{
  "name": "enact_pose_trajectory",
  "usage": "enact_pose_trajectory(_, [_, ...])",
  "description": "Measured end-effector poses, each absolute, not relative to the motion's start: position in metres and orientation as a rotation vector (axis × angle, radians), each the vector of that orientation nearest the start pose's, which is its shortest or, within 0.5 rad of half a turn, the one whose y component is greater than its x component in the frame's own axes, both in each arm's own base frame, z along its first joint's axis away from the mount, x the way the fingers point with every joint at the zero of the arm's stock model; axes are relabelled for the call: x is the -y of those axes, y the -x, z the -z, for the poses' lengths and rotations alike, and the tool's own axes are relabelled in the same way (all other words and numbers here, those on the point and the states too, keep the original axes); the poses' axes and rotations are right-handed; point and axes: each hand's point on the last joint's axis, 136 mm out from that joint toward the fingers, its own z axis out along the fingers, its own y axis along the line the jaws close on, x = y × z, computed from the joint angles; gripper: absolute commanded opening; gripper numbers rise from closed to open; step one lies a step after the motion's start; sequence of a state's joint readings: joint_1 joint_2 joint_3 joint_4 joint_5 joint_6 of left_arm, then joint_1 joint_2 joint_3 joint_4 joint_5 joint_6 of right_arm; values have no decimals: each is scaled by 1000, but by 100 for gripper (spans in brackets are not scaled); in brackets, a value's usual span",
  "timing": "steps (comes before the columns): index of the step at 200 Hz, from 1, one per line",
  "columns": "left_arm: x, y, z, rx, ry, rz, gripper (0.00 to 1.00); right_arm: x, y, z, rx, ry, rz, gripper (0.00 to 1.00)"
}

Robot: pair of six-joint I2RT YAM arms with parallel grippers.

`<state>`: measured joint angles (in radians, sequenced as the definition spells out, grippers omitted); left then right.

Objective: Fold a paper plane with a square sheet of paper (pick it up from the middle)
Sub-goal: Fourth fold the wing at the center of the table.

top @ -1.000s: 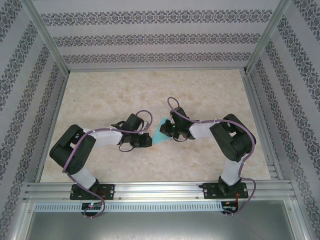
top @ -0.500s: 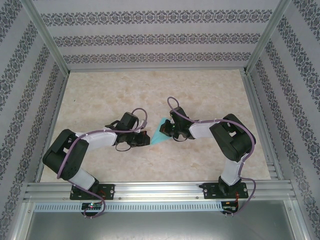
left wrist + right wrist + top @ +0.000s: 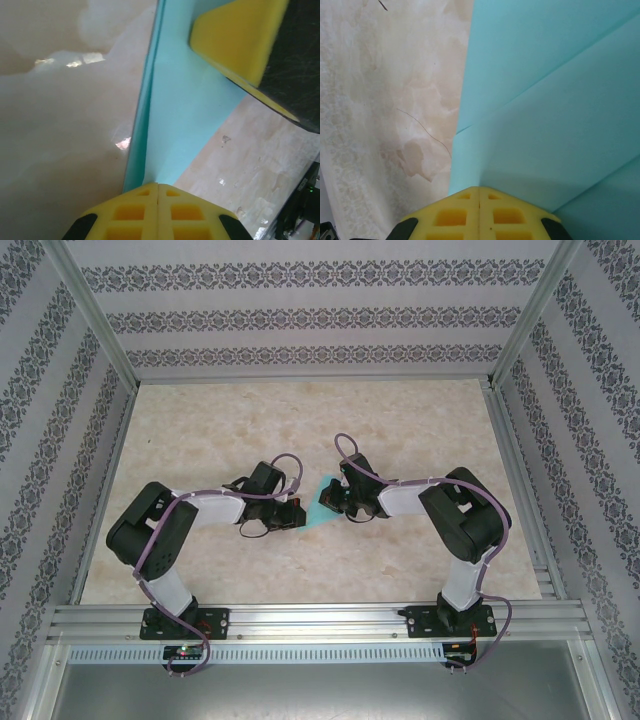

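The turquoise square sheet of paper (image 3: 320, 502) lies creased into a pointed shape at the middle of the table, between my two grippers. My left gripper (image 3: 297, 512) meets it from the left. In the left wrist view its yellow pads (image 3: 158, 186) are pressed together, and the paper's folded edge (image 3: 185, 110) runs straight out of their seam. The right gripper's yellow finger (image 3: 235, 35) rests on the far end of the sheet. My right gripper (image 3: 333, 500) is shut too. A crease of the paper (image 3: 545, 100) leaves its closed tip (image 3: 479, 189).
The marbled tabletop (image 3: 300, 420) stretches away behind the grippers. Patterned walls and aluminium posts (image 3: 95, 320) enclose it on three sides. A metal rail (image 3: 320, 618) carrying both arm bases runs along the near edge.
My left arm has shifted and brought its gripper up to the paper's left edge, where the jaws closed. The right arm and the paper have stayed put.
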<state>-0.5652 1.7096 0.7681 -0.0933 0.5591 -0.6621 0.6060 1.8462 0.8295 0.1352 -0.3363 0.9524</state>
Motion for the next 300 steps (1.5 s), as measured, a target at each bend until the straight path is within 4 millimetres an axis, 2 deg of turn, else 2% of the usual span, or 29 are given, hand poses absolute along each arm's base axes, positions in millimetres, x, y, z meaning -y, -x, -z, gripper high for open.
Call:
enact_pose_trajectory(47, [264, -257, -17, -2829, -93, 1037, 0, -287, -314, -13, -2682, -253, -1004, 0])
enact_pose_trajectory(80, [263, -256, -17, -2827, -97, 1033, 0, -284, -306, -21, -2701, -181, -978, 0])
enact_pose_trajectory(117, [263, -256, -17, -2827, -96, 1034, 0, -301, -294, -32, -2685, -110, -1022, 0])
enact_pose_trajectory(160, [263, -256, -17, -2827, -97, 1034, 0, -324, -271, -28, -2709, -42, -1069, 0])
enact_pose_trajectory(192, [263, -256, -17, -2827, -96, 1034, 0, -324, -267, -15, -2746, -54, -1052, 0])
enact_pose_trajectory(261, [260, -257, -17, -2819, -86, 1014, 0, -318, -275, -13, -2745, -68, -1087, 0])
enact_pose_trajectory(284, [259, -257, -17, -2817, -83, 1003, 0, -301, -293, -13, -2722, -111, -1080, 0])
enact_pose_trajectory(300, [258, -257, -16, -2817, -82, 999, 0, -281, -312, -13, -2694, -163, -1058, 0])
